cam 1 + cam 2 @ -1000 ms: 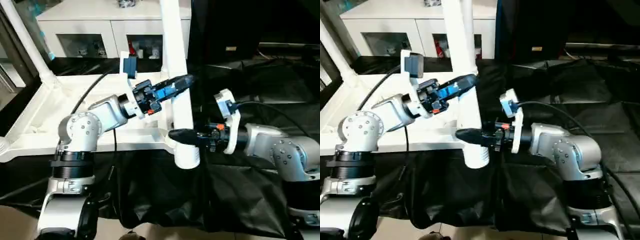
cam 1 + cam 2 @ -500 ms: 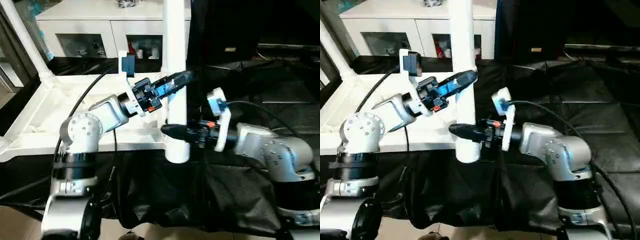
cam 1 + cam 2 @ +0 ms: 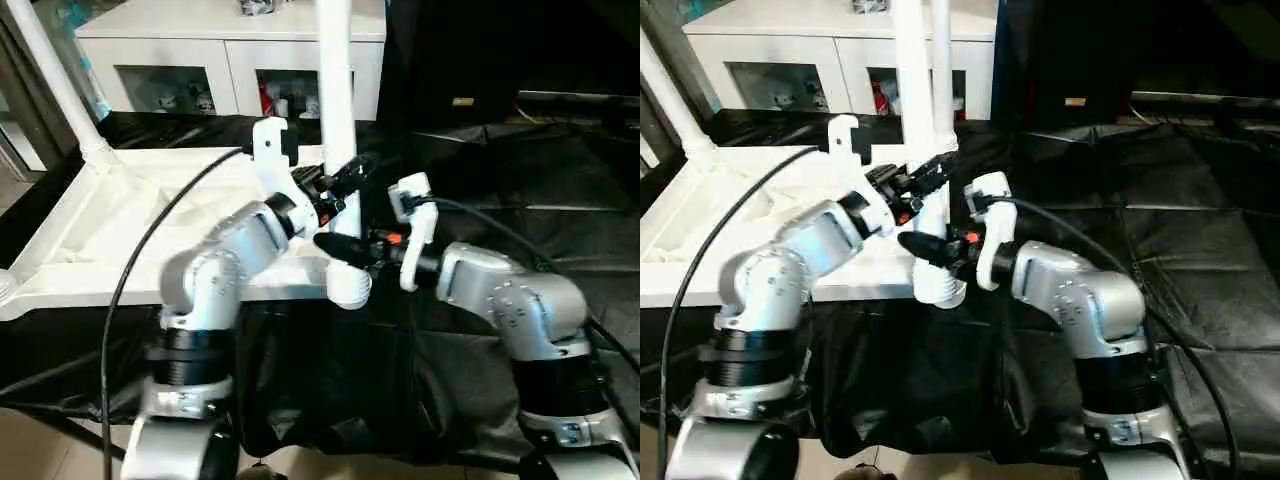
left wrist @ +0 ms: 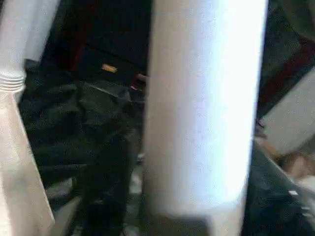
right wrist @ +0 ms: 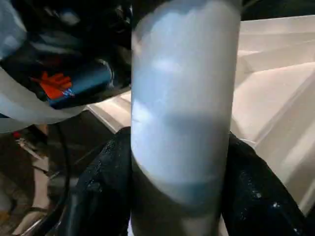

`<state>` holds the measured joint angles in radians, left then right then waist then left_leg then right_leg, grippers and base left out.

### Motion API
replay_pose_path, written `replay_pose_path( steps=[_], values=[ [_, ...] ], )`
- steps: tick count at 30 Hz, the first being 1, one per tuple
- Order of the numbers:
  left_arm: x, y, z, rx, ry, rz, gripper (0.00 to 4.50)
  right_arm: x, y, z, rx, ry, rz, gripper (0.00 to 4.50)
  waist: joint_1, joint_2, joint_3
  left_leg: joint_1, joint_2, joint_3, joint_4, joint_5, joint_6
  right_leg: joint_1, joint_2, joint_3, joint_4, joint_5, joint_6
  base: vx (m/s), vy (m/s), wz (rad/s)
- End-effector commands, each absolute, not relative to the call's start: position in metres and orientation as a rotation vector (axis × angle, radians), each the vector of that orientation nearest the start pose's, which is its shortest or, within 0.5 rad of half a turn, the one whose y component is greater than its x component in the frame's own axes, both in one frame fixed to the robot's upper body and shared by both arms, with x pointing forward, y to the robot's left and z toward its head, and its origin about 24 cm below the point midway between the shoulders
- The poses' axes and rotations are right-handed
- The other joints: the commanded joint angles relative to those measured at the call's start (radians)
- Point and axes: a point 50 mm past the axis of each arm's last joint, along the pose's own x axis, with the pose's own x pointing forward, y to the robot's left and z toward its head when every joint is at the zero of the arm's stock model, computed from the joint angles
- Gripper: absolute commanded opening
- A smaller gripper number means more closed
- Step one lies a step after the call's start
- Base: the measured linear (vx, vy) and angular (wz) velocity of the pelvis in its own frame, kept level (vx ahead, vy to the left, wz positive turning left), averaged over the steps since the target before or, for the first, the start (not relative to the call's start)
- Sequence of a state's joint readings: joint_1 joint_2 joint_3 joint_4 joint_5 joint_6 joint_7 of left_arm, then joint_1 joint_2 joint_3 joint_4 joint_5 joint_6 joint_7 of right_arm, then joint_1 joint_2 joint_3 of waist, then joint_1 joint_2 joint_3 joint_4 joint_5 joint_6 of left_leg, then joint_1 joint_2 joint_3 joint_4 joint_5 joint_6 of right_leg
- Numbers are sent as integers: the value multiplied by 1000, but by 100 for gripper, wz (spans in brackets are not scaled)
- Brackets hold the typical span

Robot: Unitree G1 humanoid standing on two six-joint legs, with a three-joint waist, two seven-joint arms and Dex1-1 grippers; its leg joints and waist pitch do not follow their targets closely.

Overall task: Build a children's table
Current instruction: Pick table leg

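Note:
The white tabletop point(image 3: 90, 230) lies upside down at the left, ribs up. One white leg point(image 3: 55, 85) rises from its far left corner. A second leg point(image 3: 335, 100) stands nearly upright in the middle, its flared lower end point(image 3: 347, 290) at the tabletop's near right corner; whether it sits in the socket I cannot tell. My left gripper point(image 3: 350, 180) is shut on this leg higher up, one finger point(image 4: 106, 172) beside the tube. My right gripper point(image 3: 335, 245) is shut on it lower down, with black fingers point(image 5: 103, 187) on both sides. Another thin white tube point(image 3: 941, 60) shows just behind the held leg.
White cabinets with glass fronts point(image 3: 170, 50) stand at the back. Black cloth point(image 3: 520, 170) covers the surface to the right and hangs over the front edge. A black cable point(image 3: 150, 250) loops from my left arm over the tabletop.
The held leg has shifted left to the tabletop's near right corner and now stands straighter. Both grippers moved with it, and my left elbow swung inward.

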<state>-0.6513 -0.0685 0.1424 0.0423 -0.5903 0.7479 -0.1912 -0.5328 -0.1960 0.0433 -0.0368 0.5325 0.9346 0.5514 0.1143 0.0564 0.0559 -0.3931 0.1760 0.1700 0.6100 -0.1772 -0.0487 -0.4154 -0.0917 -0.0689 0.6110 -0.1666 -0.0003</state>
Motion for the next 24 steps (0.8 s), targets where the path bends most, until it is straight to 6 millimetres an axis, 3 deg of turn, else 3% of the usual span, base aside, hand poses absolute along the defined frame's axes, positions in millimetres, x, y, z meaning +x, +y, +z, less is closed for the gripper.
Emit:
replay_pose_path(
  steps=[1,3,4,5,7,8,9,11,12,13,14,15,17,18,21,24],
  values=[
    [337,82,164,-560,101,-547,214,303,-87,136,240,312,945,191,1,-9,-80,10,31,-14,-69,-157,-8,61,-44,35,-77,-229,-132,0,0,0],
    [336,79,168,-583,81,-600,205,301,-87,138,217,285,966,191,1,-7,-79,11,32,-15,-71,-168,-11,60,-43,35,-78,-237,-126,0,0,0],
    [336,79,168,-583,81,-600,205,301,-87,138,217,285,966,247,1,-7,-79,12,33,-15,-70,-169,-10,60,-43,35,-78,-235,-126,0,0,0],
    [335,77,170,-594,77,-646,194,299,-88,139,233,278,992,261,-1,-9,-79,12,33,-14,-70,-171,-9,59,-43,35,-78,-235,-128,0,0,0],
    [332,75,172,-604,72,-704,191,297,-89,140,247,276,1016,261,1,-10,-79,12,31,-13,-70,-175,-2,61,-44,35,-78,-243,-128,0,0,0],
    [327,72,175,-624,69,-804,190,295,-92,141,259,279,1050,263,-2,-17,-78,11,33,-14,-70,-169,2,60,-43,36,-78,-236,-131,0,0,0],
    [320,69,179,-627,53,-930,190,290,-96,143,267,277,1109,282,1,-16,-80,11,32,-13,-69,-156,9,61,-45,36,-75,-233,-139,0,0,0],
    [316,68,181,-627,46,-990,188,288,-97,143,268,276,1137,304,2,-12,-79,11,35,-12,-67,-140,18,58,-44,37,-70,-214,-154,0,0,0],
    [315,68,181,-627,43,-1012,188,287,-98,144,269,276,1148,303,2,-16,-79,11,32,-11,-66,-145,23,60,-45,36,-71,-220,-160,0,0,0],
    [305,68,187,-648,23,-1172,188,279,-102,144,283,295,1241,303,0,-26,-77,11,31,-7,-66,-151,29,60,-45,37,-75,-236,-163,0,0,0],
    [300,69,190,-665,14,-1254,188,276,-104,143,290,305,1279,303,6,-22,-78,12,29,-9,-65,-147,32,64,-48,36,-71,-247,-164,0,0,0],
    [294,70,194,-678,-1,-1351,188,273,-106,143,295,322,1316,303,7,-17,-77,13,36,-9,-66,-140,36,57,-46,39,-69,-241,-173,0,0,0],
    [288,71,198,-686,-19,-1437,188,270,-108,142,293,336,1343,303,3,-17,-76,11,36,-10,-67,-146,36,58,-46,37,-70,-238,-179,0,0,0],
    [286,71,201,-684,-24,-1474,188,269,-108,140,282,350,1360,303,3,-23,-74,12,35,-9,-68,-160,33,60,-46,37,-74,-269,-172,0,0,0],
    [288,70,203,-678,-31,-1501,188,267,-109,137,265,376,1388,269,1,-21,-69,14,35,-10,-72,-196,15,58,-48,39,-82,-350,-146,0,0,0],
    [289,70,205,-680,-40,-1508,188,267,-109,136,267,382,1389,238,1,-21,-69,17,36,-12,-75,-204,0,58,-49,39,-84,-371,-132,0,0,0]
  ],
)
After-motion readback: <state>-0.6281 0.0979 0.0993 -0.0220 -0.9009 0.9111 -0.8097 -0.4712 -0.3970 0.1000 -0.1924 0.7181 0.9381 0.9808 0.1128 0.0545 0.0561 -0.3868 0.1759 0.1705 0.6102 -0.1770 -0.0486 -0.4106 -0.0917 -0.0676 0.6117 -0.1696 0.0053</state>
